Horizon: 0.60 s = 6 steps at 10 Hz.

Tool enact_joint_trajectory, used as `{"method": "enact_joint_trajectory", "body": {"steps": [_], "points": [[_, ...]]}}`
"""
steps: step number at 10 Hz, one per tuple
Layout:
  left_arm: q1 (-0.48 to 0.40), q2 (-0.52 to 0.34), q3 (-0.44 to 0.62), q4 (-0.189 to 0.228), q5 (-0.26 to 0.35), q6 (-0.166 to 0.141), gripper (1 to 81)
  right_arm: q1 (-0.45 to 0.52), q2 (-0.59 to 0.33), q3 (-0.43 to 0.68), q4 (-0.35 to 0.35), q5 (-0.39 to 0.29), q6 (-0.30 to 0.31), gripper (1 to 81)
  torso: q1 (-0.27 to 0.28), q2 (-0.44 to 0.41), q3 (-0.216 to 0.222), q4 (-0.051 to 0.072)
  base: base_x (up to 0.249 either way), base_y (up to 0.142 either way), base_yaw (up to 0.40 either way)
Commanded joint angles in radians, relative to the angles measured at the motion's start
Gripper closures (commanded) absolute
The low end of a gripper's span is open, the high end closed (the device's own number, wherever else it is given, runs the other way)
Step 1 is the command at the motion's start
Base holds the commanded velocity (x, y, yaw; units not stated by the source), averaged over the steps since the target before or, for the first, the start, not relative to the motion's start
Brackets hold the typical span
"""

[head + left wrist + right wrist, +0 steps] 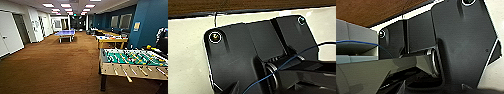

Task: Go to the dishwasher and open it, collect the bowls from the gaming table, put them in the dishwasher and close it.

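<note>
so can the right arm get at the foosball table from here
Probably not yet: the foosball table stands ahead to the right across brown carpet, and the head view shows no arm extended toward it.

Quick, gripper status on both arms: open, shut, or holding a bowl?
Left gripper: cannot be told; its fingers cannot be made out.
Right gripper: cannot be told, for the same reason.

Brown carpet [50, 67] carries foosball table [132, 61], ping-pong table [65, 33]
</note>
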Motion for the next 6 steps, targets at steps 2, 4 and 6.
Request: {"method": "enact_joint_trajectory", "body": {"steps": [2,4,6], "points": [[-0.048,-0.009,0.003,0.003,0.045,-0.002,1.0,0.046,-0.004,0.01,-0.015,-0.046,-0.001,1.0,0.0,0.0,0.0,0.0,0.107,0.0,0.0],[-0.048,-0.009,0.003,0.001,0.043,-0.002,1.0,0.046,-0.004,0.01,-0.015,-0.046,-0.001,1.0,0.0,0.0,0.0,0.0,0.116,0.0,0.0],[-0.048,-0.01,0.003,0.0,0.043,-0.002,1.0,0.044,-0.002,0.01,-0.019,-0.046,-0.001,1.0,0.0,0.0,0.0,0.0,0.116,0.0,0.0]]}}
